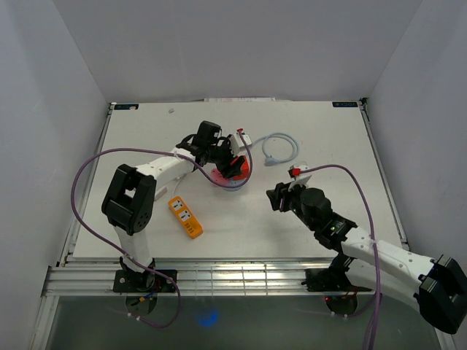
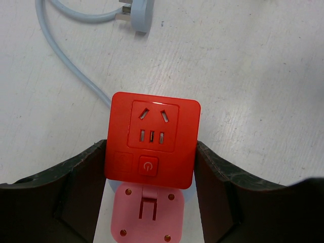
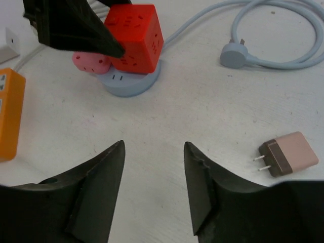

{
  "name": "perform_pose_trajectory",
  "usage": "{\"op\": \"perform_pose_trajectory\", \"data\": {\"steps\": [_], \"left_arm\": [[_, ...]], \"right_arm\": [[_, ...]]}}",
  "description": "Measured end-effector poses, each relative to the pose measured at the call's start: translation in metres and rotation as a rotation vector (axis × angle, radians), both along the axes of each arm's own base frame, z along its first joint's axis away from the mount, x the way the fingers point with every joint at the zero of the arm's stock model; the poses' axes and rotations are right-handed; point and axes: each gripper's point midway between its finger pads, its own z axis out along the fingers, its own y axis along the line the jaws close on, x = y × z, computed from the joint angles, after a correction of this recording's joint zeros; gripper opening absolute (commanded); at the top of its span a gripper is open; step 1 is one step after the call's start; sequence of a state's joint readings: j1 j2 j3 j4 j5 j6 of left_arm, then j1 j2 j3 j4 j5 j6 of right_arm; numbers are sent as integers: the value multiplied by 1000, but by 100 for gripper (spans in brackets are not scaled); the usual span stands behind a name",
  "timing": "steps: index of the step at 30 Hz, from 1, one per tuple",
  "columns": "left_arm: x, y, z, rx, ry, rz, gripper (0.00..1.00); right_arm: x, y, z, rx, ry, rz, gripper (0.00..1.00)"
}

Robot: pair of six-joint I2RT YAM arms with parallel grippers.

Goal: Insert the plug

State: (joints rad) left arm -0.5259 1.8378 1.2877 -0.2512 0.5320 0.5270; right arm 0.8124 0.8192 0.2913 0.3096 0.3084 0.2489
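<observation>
The pink two-pin plug (image 3: 288,154), which I take to be the task's thing, lies flat on the white surface (image 3: 202,116). Its pins point left and its long axis runs roughly left to right in the right wrist view. It sits off to the right of the right end effector (image 3: 154,177), whose jaws stand apart and empty; that arm is the nearer one. Farther left, the left end effector (image 2: 151,152) is clamped on the red socket cube (image 2: 152,121), one socket face turned toward its wrist camera. No brand or writing is readable, only a power symbol on the cube's button (image 2: 147,165).
</observation>
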Motion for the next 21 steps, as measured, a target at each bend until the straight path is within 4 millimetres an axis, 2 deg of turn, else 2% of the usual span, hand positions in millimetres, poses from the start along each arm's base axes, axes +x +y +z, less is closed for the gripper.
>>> {"op": "perform_pose_trajectory", "data": {"steps": [1,5,10,16,21], "left_arm": [[0,0,0,-2,-3,0,0],[1,-1,0,-6,-11,-1,0],[1,-1,0,-6,-10,-1,0],[1,0,0,0,-7,2,0],[1,1,0,5,-7,7,0]], "right_arm": [[4,5,8,4,0,2,47],[22,25,41,41,-8,24,31],[48,46,56,70,41,59,15],[79,66,68,149,122,121,8],[99,78,62,233,228,165,8]]}}
